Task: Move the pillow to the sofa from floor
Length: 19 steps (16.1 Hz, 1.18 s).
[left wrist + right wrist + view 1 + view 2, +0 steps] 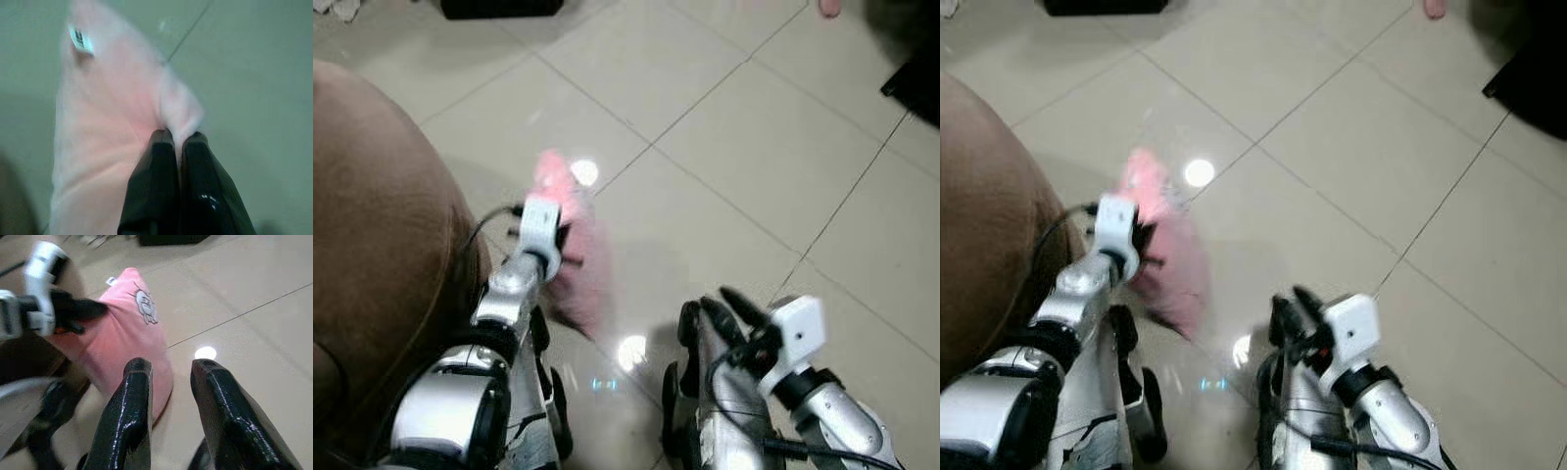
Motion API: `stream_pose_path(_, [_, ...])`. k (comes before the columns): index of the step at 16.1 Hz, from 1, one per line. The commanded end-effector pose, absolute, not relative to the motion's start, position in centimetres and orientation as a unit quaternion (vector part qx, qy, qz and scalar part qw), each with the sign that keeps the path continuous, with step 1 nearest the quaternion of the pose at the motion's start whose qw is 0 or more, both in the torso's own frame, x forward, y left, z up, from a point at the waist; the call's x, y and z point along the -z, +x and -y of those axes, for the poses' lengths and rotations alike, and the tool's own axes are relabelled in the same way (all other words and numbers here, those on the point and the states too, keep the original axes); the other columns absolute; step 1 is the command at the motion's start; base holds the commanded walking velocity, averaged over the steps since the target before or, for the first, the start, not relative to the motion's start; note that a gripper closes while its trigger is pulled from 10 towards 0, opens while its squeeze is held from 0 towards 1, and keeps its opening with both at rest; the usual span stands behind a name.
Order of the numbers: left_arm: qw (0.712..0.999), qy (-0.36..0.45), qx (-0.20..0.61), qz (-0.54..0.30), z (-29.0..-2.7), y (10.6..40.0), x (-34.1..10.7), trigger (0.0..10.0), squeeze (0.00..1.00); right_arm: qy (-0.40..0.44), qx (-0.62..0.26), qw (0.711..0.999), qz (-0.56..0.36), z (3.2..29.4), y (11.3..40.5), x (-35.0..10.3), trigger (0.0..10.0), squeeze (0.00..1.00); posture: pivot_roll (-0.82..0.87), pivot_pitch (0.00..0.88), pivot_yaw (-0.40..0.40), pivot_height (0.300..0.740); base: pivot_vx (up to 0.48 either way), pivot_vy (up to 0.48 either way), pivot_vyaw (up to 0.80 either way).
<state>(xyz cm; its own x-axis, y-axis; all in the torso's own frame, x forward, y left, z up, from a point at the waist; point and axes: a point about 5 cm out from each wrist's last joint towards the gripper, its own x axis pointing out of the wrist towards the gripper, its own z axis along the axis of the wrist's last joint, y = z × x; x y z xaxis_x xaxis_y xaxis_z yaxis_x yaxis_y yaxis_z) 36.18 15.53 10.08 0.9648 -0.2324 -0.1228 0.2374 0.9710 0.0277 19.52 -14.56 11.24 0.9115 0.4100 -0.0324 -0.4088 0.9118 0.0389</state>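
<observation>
Half done, by my judgement: the left gripper (178, 142) is pinched together on a fold of the pink pillow (124, 340), which hangs lifted off the tiled floor (724, 147) just beside the brown sofa (372, 245). The right gripper (171, 377), fingers apart, holds nothing. Placing it on the cushion remains.

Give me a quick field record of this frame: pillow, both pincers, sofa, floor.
pillow: pink pillow, lifted, hanging from one pinched edge, blurred in the head views
left pincer: left pincer shut on the pillow's fabric, beside the sofa
right pincer: right pincer open, holding nothing, low near the robot's body
sofa: brown sofa on the robot's left
floor: pale tiled floor, glossy with light reflections
</observation>
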Motion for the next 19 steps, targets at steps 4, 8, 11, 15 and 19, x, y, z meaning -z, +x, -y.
stream_pose_path(4, [0.973, -0.014, 0.185, 0.14, -13.6, 34.0, -18.2, 0.0, 0.0, 0.003, -0.063, 0.995, 0.078, 16.9, 21.8, -15.1, 10.0, 0.0, 0.0, 0.04, -0.031, 0.535, 0.0, 0.0, 0.0])
stream_pose_path(8, [0.973, -0.018, 0.185, 0.136, -13.3, 32.1, -18.2, 0.0, 0.0, -0.006, -0.054, 0.995, 0.084, 15.7, 23.1, -15.9, 10.0, 0.0, 0.01, 0.004, -0.023, 0.565, 0.0, 0.0, 0.0])
stream_pose_path(11, [0.97, 0.01, 0.22, 0.102, -11.9, 30.6, -16.9, 0.0, 0.0, -0.008, -0.045, 0.996, 0.081, 15.6, 24.1, -15.9, 10.0, 0.0, 0.02, 0.0, -0.04, 0.6, 0.0, 0.0, 0.0])
stream_pose_path(15, [0.971, 0.025, 0.223, 0.079, -11.5, 30.5, -16.4, 10.0, 0.0, -0.001, -0.022, 0.997, 0.074, 15.9, 24.2, -15.7, 10.0, 0.0, 0.01, 0.0, -0.041, 0.64, 0.0, 0.0, 0.0])
stream_pose_path(19, [0.968, 0.039, 0.232, 0.085, -10.4, 30.7, -16.8, 10.0, 0.0, -0.008, -0.021, 0.997, 0.069, 16.1, 24.3, -15.7, 10.0, 0.0, 0.0, 0.0, -0.03, 0.68, 0.0, 0.0, 0.0])
